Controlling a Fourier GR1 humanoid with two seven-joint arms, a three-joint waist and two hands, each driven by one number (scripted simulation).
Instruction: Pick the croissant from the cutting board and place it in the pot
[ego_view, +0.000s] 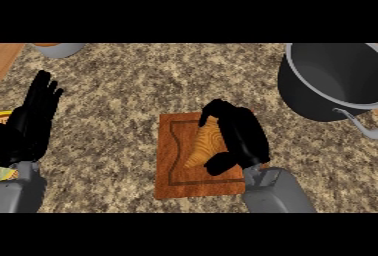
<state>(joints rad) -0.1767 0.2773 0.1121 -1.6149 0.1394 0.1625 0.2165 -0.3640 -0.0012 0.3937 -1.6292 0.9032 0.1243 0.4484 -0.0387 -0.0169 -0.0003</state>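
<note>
While the pot (325, 82) stands at the counter's (148, 90) far right edge, bare counter lies between it and the board (177, 170). The right hand (240, 135) curls round the tan, ridged croissant (205, 147) on the board. The left hand (33, 117) rests at the left edge, fingers straight.

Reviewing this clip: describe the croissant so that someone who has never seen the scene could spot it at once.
Start at the speckled stone counter and find the reddish-brown wooden cutting board near its middle, left of and nearer than the big dark pot. The croissant lies on the board's right half, under the curled black right hand. It is the only pale golden, ridged thing there, lighter than the board.
</note>
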